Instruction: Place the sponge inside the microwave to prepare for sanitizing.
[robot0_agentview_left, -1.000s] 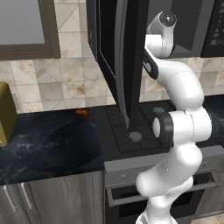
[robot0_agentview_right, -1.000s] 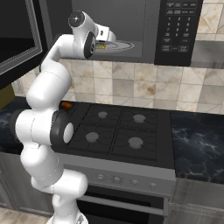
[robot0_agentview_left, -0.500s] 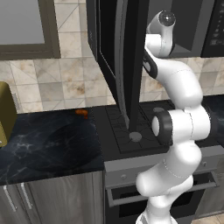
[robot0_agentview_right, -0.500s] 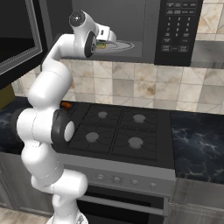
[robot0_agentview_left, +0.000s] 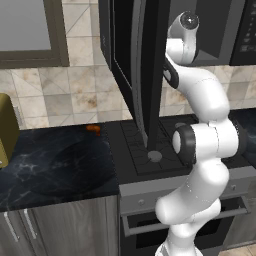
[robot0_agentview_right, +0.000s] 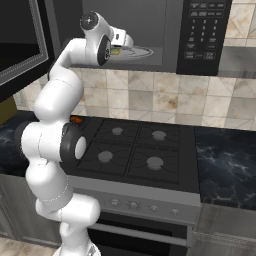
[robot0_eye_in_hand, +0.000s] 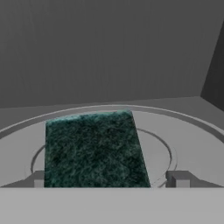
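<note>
The microwave (robot0_agentview_right: 150, 30) hangs above the stove with its door (robot0_agentview_left: 135, 65) swung wide open to the left. My gripper (robot0_eye_in_hand: 109, 179) reaches into the grey cavity, just over the round glass turntable (robot0_eye_in_hand: 183, 131). The sponge (robot0_eye_in_hand: 94, 148) lies flat on the turntable with its dark green top up, between my fingertips (robot0_eye_in_hand: 178, 178). The jaws stand wide, with a clear gap on the right side of the sponge. In the right base view the gripper (robot0_agentview_right: 120, 47) is inside the cavity, and the yellow body of the sponge (robot0_agentview_right: 116, 50) peeks out beside it.
A black gas stove (robot0_agentview_right: 130, 147) sits below the microwave. A small orange thing (robot0_agentview_left: 93, 128) lies on the dark counter left of the stove. A yellowish block (robot0_agentview_left: 7, 130) stands at the far left. The open door blocks much of the left base view.
The jaws have spread wider and let go of the sponge, which now rests on the turntable. The arm has moved slightly forward.
</note>
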